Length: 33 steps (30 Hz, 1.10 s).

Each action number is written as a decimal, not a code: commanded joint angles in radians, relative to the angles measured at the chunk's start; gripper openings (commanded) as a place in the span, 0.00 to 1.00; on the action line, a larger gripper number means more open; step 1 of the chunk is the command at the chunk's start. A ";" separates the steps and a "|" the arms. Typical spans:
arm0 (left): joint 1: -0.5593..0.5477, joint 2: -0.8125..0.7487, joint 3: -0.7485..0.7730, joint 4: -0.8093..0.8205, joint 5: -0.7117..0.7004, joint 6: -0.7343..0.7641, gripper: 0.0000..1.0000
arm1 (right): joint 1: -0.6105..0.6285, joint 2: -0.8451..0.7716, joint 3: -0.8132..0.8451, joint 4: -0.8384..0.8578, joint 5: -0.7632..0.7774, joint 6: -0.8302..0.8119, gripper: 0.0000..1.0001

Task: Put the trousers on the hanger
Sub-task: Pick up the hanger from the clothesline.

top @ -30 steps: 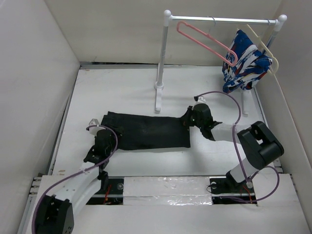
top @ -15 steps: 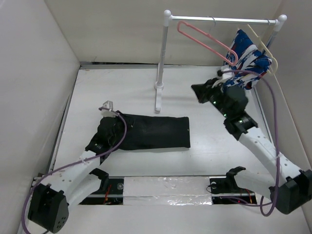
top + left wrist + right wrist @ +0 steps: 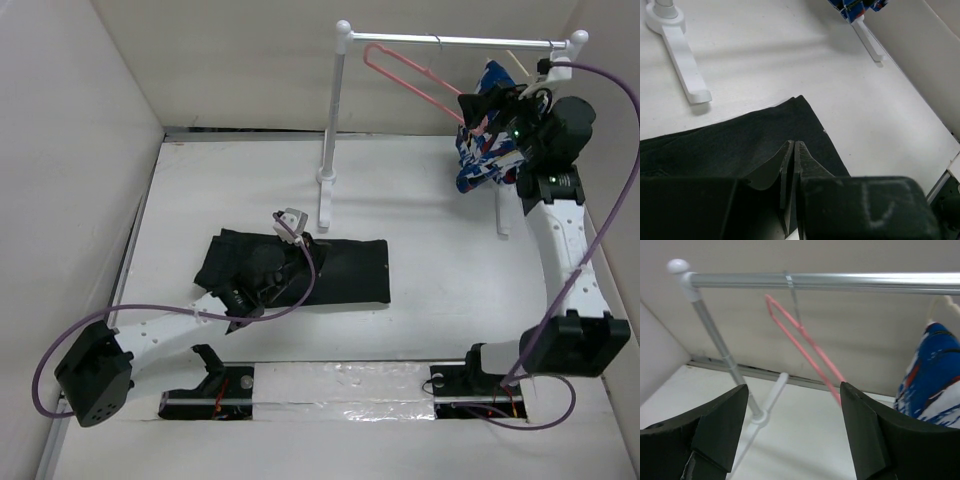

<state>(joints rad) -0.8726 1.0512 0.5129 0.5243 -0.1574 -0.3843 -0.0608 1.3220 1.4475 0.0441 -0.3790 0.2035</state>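
The black trousers point(image 3: 340, 270) lie flat on the table, and their right-hand edge point(image 3: 815, 125) shows in the left wrist view. My left gripper point(image 3: 268, 268) hangs low over their middle with its jaws pressed together point(image 3: 792, 144). No cloth shows between them. The pink hanger point(image 3: 410, 75) hangs tilted from the rail by its metal hook point(image 3: 792, 290). My right gripper point(image 3: 480, 102) is raised beside the hanger's lower end and stands open point(image 3: 792, 405). The hanger's pink wire point(image 3: 805, 340) runs down behind the right fingertip point(image 3: 860, 410).
The white rack has a chrome rail point(image 3: 450, 42), a left post point(image 3: 338, 120) and a foot point(image 3: 323, 205) on the table. A blue, white and red garment point(image 3: 500, 150) hangs on a cream hanger point(image 3: 520, 65) at the rail's right end. White walls close in both sides.
My right arm let go of the trousers' right end, rose to the rail and opened its jaws. My left gripper rose from the trousers' left end, shut and moved right over them.
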 commanded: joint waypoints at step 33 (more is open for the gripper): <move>-0.011 -0.052 0.021 -0.014 -0.073 0.021 0.11 | 0.047 0.235 0.217 -0.305 0.003 -0.297 0.22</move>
<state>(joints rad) -0.8803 1.0271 0.5129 0.4797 -0.2256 -0.3569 -0.0479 1.5742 1.6264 -0.2474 -0.4564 -0.0586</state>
